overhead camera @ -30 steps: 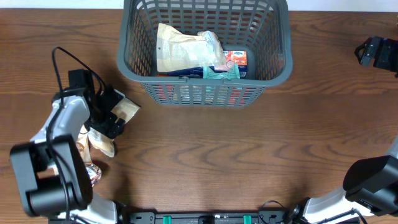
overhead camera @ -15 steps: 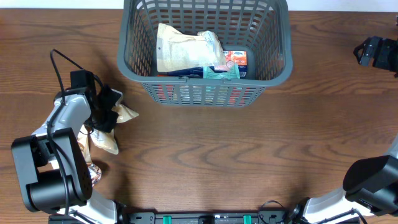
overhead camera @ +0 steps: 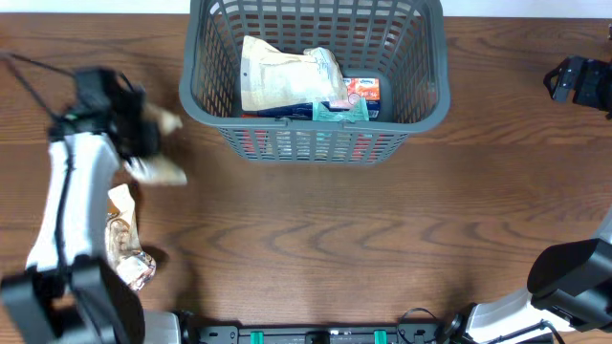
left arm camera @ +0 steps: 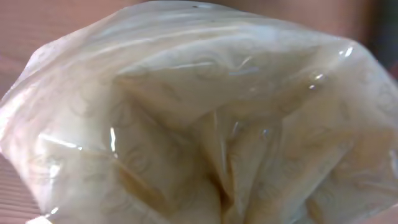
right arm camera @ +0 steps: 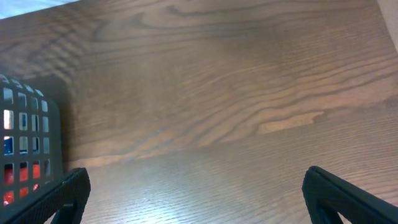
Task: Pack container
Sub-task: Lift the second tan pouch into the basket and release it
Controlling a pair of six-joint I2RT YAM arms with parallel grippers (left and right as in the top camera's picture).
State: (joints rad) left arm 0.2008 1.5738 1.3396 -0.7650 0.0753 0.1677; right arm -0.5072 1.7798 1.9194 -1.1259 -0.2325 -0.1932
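The basket [overhead camera: 316,143] sits far centre on the table [overhead camera: 382,239], with packets [overhead camera: 277,81] inside. A bag [overhead camera: 158,170] is left of it; wrappers [overhead camera: 124,248] lie nearer, far left.

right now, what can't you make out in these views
- Left gripper: motion-blurred overhead. In the left wrist view, the bag it is shut on hides its fingers.
- Basket contents: overhead, the pouch covers what lies under it, and labels are too small to read.
- Right gripper: small and dark overhead, arm cut off by the right edge.
- Wrappers: overhead, too small to identify.
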